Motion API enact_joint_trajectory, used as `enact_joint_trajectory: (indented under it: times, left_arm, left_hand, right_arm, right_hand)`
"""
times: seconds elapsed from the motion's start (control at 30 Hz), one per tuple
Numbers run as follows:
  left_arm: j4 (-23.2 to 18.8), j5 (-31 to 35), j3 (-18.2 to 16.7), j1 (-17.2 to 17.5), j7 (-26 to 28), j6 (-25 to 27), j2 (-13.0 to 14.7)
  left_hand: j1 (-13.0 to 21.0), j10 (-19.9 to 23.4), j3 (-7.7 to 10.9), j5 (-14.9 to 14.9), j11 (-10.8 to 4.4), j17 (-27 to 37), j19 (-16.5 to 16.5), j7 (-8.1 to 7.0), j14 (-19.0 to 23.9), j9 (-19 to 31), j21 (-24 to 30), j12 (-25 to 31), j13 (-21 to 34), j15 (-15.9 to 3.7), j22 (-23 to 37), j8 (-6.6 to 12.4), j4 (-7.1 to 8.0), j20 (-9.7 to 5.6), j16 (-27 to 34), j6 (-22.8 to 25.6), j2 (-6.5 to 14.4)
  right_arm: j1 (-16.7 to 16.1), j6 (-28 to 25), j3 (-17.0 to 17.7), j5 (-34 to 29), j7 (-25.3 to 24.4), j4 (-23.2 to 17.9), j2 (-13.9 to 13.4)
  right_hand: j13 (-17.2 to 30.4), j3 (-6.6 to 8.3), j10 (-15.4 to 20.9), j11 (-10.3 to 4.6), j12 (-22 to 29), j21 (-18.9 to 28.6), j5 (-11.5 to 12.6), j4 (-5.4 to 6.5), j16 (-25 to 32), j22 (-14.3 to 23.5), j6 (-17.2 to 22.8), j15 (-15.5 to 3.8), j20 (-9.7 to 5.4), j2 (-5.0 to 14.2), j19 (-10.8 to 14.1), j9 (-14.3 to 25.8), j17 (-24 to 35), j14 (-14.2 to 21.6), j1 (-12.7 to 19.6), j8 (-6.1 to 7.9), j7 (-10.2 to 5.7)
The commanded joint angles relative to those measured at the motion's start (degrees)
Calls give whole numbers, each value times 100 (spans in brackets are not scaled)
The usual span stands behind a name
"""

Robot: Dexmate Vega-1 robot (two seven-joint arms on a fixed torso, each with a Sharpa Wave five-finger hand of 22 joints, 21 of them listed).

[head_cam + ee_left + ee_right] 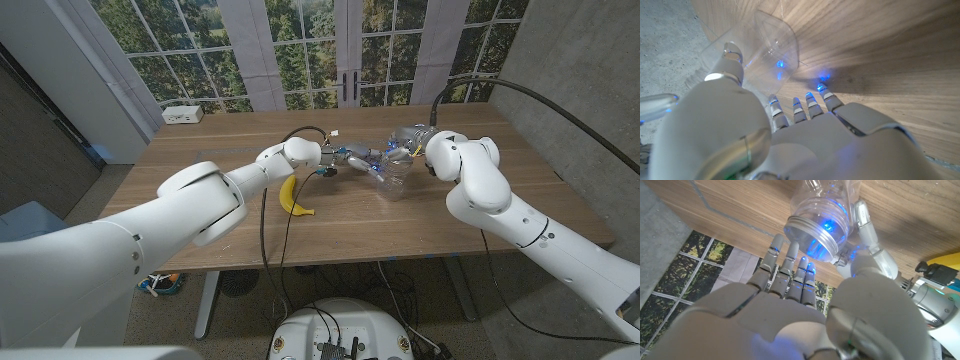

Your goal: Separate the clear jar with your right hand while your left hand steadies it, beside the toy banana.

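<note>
The clear jar (394, 176) stands tilted on the wooden table (330, 225), a little right of the yellow toy banana (292, 196). My left hand (352, 158) reaches in from the banana side and holds the jar's body. Its thumb (731, 54) lies against the clear wall (771, 47), with the fingers (799, 108) stretched out under it. My right hand (418, 142) hovers at the jar's top. In the right wrist view the metal lid (816, 229) sits between that hand's straight fingers (791, 267) and its thumb (866, 227), and the fingers stay apart from the lid.
A small white box (183, 114) sits at the table's far left corner. Black cables (268, 215) run from my left wrist over the near edge. Bare wood lies in front of the jar and to its right.
</note>
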Motion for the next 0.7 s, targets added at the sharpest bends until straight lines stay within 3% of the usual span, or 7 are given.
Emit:
enact_joint_trajectory:
  times: [0.03,0.13,0.3,0.4,0.43,0.5,0.7]
  left_arm:
    - [-394,11,-53,125,-14,110,164]
    - [-536,18,-63,166,-16,175,223]
    - [-683,13,-83,210,-37,255,283]
    - [-739,12,-92,228,-41,290,306]
    - [-760,29,-87,233,-18,296,316]
    - [-749,18,-93,230,-41,299,311]
    - [-658,22,-93,203,-47,261,274]
  left_hand:
    - [105,-32,25,24,-14,2,-22,209,-27,713,30,-26,8,-2,17,818,7,21,2,1043,166]
    - [104,-42,24,24,-12,2,-26,212,-32,713,30,-28,8,0,17,812,7,26,2,1029,166]
    - [102,-46,22,23,-18,2,-27,208,-35,713,33,-27,8,-2,17,810,8,25,5,1026,166]
    - [101,-51,21,23,-12,2,-31,217,-36,712,33,-27,8,-1,17,809,8,28,6,1026,166]
    - [100,-52,21,23,-17,2,-31,218,-37,712,34,-27,8,1,17,809,8,26,7,1028,166]
    - [99,-57,20,23,-7,2,-35,210,-38,712,34,-28,8,0,16,808,9,31,7,1026,166]
    - [96,-61,19,22,-14,2,-42,211,-47,711,35,-25,8,1,16,813,9,32,8,1044,168]
  right_arm:
    - [268,-271,-425,-886,614,226,69]
    - [274,-209,-423,-997,728,302,128]
    - [195,-126,-353,-1168,739,352,227]
    - [16,-53,-232,-1138,340,328,264]
    - [-52,-1,-160,-1036,177,307,270]
    - [-215,121,14,-758,-236,256,264]
    - [-679,365,356,-260,-1571,164,239]
  right_hand:
    - [-47,329,-5,-91,-73,68,209,-109,-160,21,110,-395,-119,184,20,2,-194,-9,493,61,-88]
    - [-80,455,166,-115,-43,123,323,-101,-184,23,331,-444,-231,256,111,-3,-283,109,677,145,-149]
    - [-109,467,247,-101,-43,161,373,-74,-235,23,402,-485,-286,194,165,-7,-367,147,687,166,-183]
    - [-156,614,540,-153,20,252,466,-81,-171,32,638,-656,-459,368,289,-15,-422,399,923,242,-250]
    - [-188,647,765,-192,71,342,493,-57,-102,45,896,-718,-557,416,401,-19,-448,610,988,329,-287]
    - [-234,747,1731,-275,351,616,512,-34,215,90,1878,-915,-746,608,598,-27,-375,1294,1175,678,-446]
    - [-135,860,2686,-407,679,1000,436,-68,631,140,2752,-1025,-853,749,646,-29,-96,1982,1578,997,-491]
